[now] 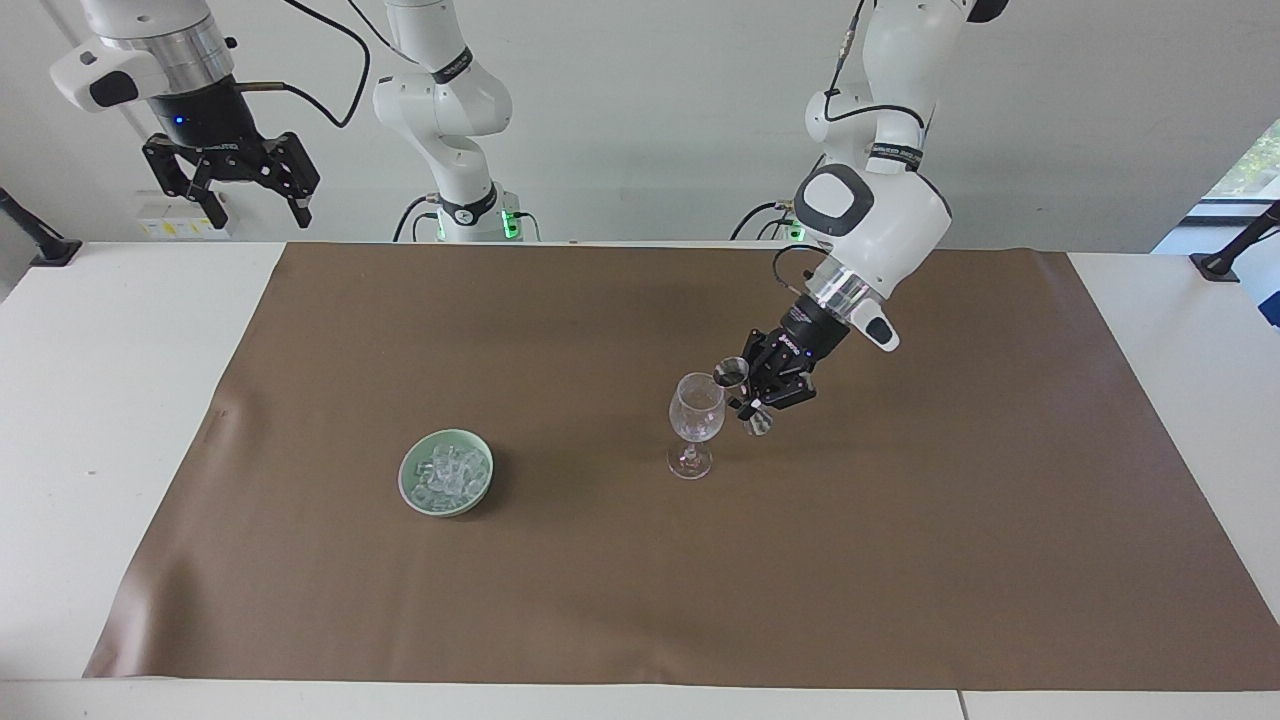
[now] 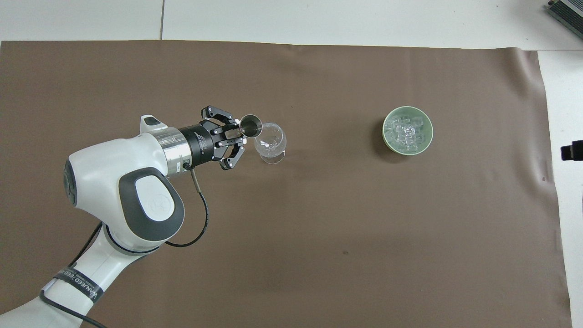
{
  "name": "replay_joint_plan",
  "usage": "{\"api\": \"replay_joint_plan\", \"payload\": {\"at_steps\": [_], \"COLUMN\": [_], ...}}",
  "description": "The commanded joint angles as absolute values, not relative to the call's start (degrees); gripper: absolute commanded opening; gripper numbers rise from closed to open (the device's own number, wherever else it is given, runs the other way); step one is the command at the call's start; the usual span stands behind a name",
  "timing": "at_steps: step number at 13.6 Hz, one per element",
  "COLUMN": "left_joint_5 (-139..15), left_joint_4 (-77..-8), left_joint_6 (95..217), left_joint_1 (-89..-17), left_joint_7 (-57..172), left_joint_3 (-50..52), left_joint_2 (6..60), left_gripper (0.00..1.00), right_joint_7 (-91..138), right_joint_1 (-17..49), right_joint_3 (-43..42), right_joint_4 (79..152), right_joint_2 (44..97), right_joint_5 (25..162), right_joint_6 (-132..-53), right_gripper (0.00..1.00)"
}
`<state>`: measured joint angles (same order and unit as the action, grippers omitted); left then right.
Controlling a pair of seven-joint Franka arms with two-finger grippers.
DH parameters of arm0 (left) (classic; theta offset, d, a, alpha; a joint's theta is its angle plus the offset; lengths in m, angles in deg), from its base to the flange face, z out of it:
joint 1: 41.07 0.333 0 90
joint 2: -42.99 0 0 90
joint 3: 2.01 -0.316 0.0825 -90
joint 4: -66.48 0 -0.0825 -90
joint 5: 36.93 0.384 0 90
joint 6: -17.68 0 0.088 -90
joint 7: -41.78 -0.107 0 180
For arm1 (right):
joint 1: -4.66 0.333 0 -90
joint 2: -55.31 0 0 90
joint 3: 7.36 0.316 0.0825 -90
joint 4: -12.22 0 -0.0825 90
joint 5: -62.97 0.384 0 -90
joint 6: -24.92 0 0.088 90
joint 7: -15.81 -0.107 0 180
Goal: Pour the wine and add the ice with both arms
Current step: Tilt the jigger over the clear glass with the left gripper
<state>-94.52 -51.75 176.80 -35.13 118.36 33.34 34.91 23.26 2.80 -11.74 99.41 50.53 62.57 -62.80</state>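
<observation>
I see the right gripper [image 1: 245, 190] waiting high with fingers wide apart. My left gripper [image 1: 752, 393] is clamped on a small metal jigger [image 2: 250, 125], tilted at the rim of the wine glass [image 1: 695, 422]. The ice [image 1: 447, 476] lies in the green bowl [image 2: 391, 140], farthest from the robots.

L claw [image 1: 748, 397] clamped, wrist angled down; R claw [image 1: 246, 187] spread, raised, waiting.
</observation>
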Motion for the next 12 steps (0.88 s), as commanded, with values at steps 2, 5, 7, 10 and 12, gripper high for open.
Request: {"api": "replay_joint_plan", "payload": {"at_steps": [2,5,7,10,12], "left_joint_5": [-91.7,-88.8,-87.4,-84.4,-83.1], "left_joint_4": [-50.2,-49.8,-49.8,-49.7,-49.8], "left_joint_6": [179.0,179.9,180.2,180.4,180.4], "left_joint_1": [-36.3,-36.3,-36.3,-36.4,-36.4], "left_joint_7": [119.1,119.1,119.1,119.0,119.1], "left_joint_3": [33.0,33.0,33.0,33.0,33.0], "left_joint_2": [33.4,33.0,32.8,32.7,32.7], "left_gripper": [0.00,0.00,0.00,0.00,0.00], "right_joint_7": [24.2,24.2,24.2,24.2,24.2], "right_joint_1": [2.7,2.7,2.7,2.6,2.7], "right_joint_3": [-11.9,-11.9,-11.9,-11.9,-11.9], "right_joint_4": [99.8,99.8,99.8,99.8,99.8], "right_joint_2": [50.0,50.0,50.0,50.0,50.0], "right_joint_5": [63.7,63.7,63.7,63.7,63.7], "right_joint_6": [-62.4,-62.4,-62.4,-62.4,-62.4], "right_gripper": [1.00,1.00,1.00,1.00,1.00]}}
